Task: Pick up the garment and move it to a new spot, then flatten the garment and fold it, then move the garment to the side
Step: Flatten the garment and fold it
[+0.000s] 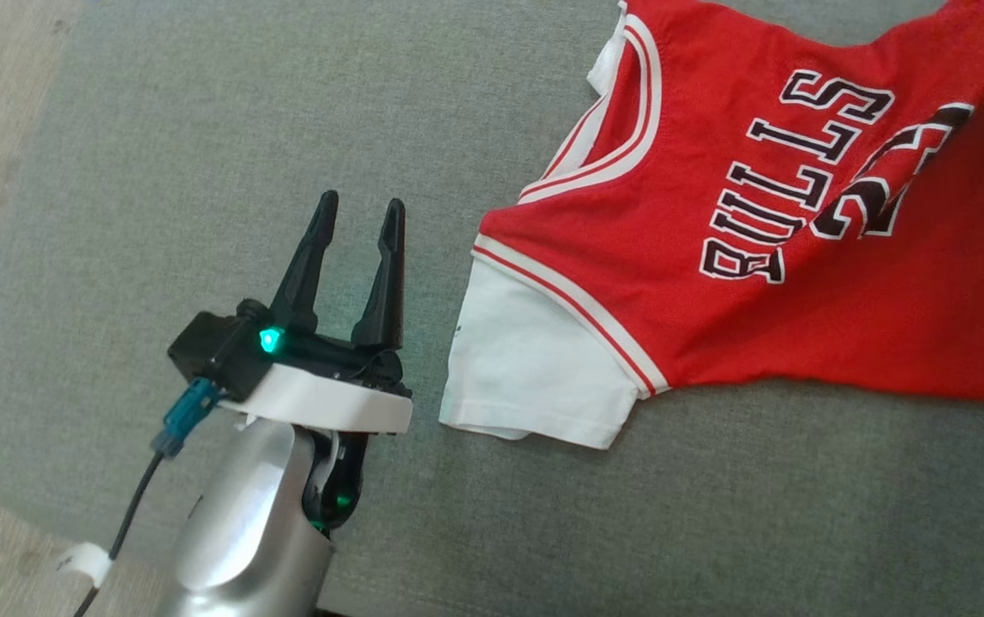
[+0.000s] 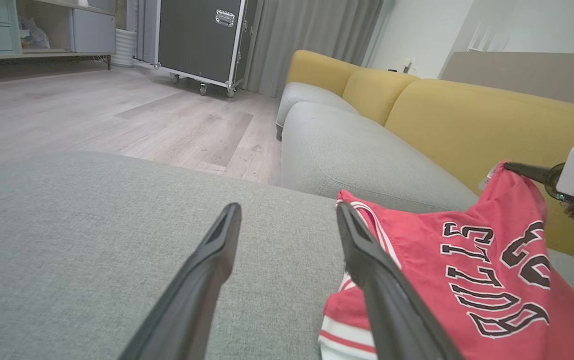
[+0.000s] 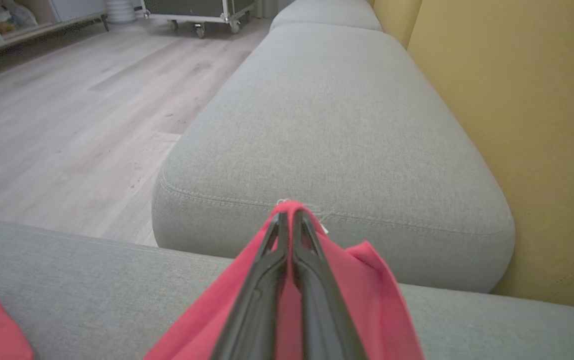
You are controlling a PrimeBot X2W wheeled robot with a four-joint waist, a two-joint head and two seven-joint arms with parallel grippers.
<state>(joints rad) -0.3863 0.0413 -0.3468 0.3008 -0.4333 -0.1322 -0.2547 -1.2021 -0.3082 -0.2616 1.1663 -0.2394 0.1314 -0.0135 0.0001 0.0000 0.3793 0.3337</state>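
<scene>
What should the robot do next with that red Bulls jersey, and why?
Probably lift the right claw a little, drawing the jersey up off the grey sofa cushion. That claw is shut on a pinch of red fabric, while most of the jersey lies on the cushion. The left claw is open and empty beside the white sleeve, so it could wait.
</scene>
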